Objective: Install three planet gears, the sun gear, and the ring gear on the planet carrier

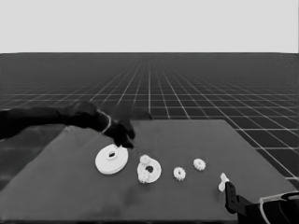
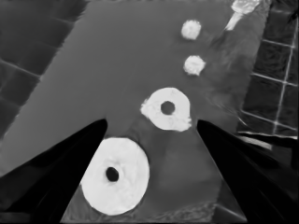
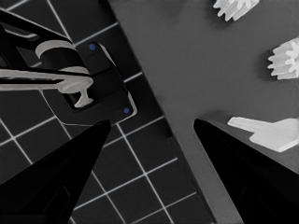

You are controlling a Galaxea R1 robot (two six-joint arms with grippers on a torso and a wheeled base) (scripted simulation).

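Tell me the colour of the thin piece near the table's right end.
White. The thin white piece shows best in the right wrist view, pale against the dark table.

A simulated test space: a dark table (image 1: pixel 70 186) on an endless grid floor (image 1: pixel 187 88) under blank sky.

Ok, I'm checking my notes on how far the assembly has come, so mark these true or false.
1. Two loose gears lie on the table, apart from both round parts. True.
2. The larger round part sits on the smaller round part. False: they lie side by side.
3. The right gripper holds the thin white piece. False: its fingers are open and the piece lies on the table.
4. The left gripper hangs over the larger round part. True.
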